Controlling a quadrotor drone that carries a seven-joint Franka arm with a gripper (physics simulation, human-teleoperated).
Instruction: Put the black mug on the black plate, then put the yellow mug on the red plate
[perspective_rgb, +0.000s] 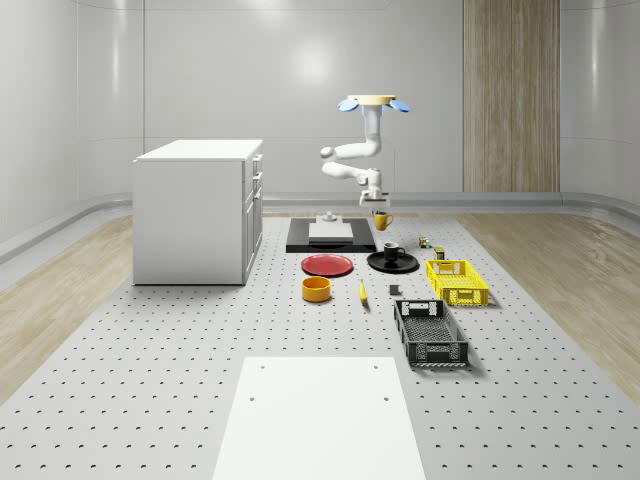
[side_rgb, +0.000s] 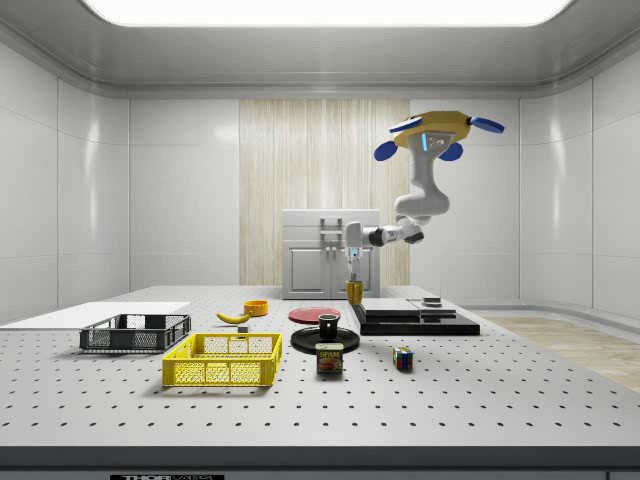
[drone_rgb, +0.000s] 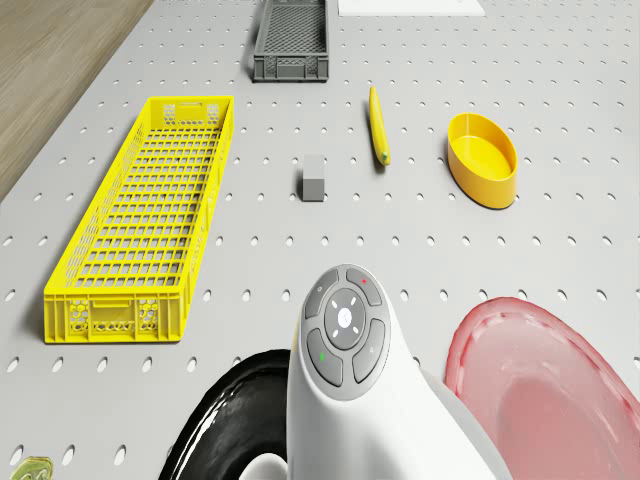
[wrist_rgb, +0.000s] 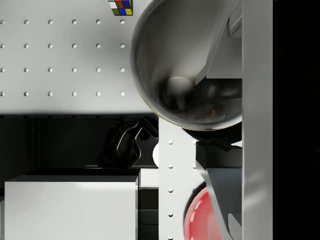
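Perforated table (perspective_rgb: 150, 380), red plate (perspective_rgb: 327, 265), black plate (perspective_rgb: 393, 263), yellow crate (perspective_rgb: 456, 281), orange bowl (perspective_rgb: 316, 289)

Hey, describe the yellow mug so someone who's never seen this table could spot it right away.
Start at the white cabinet and look across to the flat black platform behind the plates. The yellow mug hangs just off that platform's corner, held from above in the hovering drone's claw. Unlike the black mug on the black plate, it is raised off the table.

The red plate (drone_rgb: 545, 400) and black plate (drone_rgb: 235, 415) run off the drone view's edge — arm-hidden partly.
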